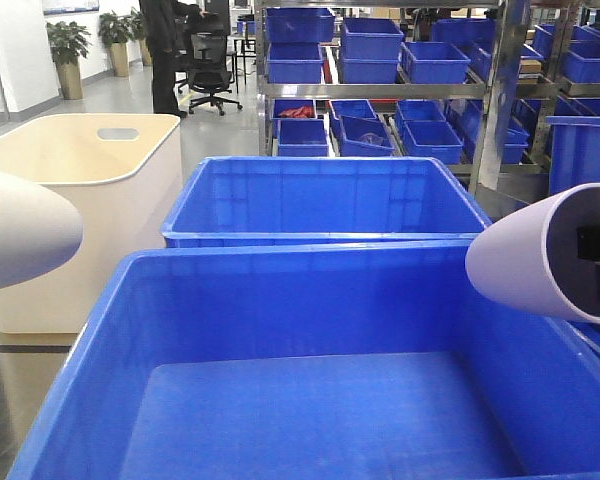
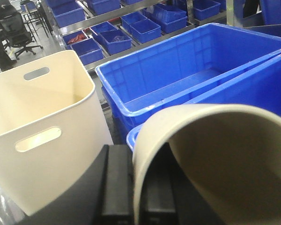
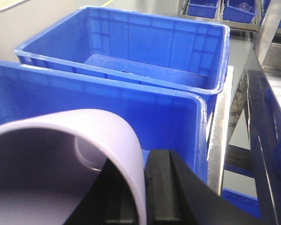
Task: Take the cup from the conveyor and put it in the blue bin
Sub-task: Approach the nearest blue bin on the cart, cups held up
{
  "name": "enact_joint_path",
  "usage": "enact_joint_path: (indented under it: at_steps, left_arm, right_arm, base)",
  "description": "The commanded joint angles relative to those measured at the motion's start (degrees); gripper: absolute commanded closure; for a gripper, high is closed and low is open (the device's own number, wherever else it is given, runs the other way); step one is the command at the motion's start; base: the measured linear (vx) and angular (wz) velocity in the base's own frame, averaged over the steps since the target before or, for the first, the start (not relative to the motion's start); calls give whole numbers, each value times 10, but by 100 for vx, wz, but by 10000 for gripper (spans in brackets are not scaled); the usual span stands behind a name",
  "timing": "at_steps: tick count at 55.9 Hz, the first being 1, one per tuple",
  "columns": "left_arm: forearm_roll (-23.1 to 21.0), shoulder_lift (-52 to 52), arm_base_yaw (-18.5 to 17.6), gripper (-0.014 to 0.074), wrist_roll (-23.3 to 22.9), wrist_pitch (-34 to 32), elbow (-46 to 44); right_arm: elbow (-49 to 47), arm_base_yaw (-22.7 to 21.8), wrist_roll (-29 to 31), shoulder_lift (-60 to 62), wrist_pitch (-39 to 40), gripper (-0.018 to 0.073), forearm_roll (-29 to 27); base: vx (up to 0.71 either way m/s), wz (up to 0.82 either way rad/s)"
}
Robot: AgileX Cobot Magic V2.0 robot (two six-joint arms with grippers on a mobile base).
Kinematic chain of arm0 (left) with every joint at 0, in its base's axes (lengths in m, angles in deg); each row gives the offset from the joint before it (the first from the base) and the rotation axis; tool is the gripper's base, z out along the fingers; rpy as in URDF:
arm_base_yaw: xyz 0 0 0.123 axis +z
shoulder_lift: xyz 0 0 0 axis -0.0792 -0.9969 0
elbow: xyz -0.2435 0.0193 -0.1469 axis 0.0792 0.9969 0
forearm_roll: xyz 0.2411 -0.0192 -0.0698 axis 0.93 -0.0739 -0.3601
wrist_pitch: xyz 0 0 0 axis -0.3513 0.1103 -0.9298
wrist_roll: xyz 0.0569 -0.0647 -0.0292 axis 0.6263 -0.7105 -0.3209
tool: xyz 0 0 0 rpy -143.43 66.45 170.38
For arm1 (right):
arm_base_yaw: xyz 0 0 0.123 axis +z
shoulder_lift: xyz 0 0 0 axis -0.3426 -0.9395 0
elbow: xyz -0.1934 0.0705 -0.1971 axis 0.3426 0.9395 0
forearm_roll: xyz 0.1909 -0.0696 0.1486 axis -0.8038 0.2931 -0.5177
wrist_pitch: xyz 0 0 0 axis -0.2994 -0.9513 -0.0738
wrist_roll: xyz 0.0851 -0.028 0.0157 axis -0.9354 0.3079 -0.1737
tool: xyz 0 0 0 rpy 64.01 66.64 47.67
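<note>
The left hand [image 2: 136, 197] pinches the thin wall of a smooth cream cup [image 2: 201, 154] between blocky black fingers [image 2: 117, 187]. The right hand [image 3: 139, 197] nips a matte lilac cup [image 3: 61, 159] the same way. Both tapered cups lie sideways, held up at either side of the deep, glossy blue bin [image 1: 280, 320]. Beside it stands a rounded cream tub [image 1: 80, 170] with handle slots.
</note>
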Motion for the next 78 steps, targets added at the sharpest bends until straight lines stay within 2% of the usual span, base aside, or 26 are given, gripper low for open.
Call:
enact_joint_path:
  at_steps: [1,64,69,78]
  left_arm:
    - [-11,5,-3,596,-5,-49,-15]
    - [-11,-1,-3,596,-5,-55,-15]
    - [-20,-4,-3,596,-5,-67,-15]
    - [-78,-27,-3,596,1,-71,-15]
  right_arm:
    - [-18,-1,0,6,52,568,2]
    - [-18,-1,0,6,55,568,1]
    - [-18,-1,0,6,55,568,-6]
    - [-18,-1,0,-8,62,568,-21]
  base:
    - [6,-5]
    - [1,-1]
    - [0,0]
    - [0,0]
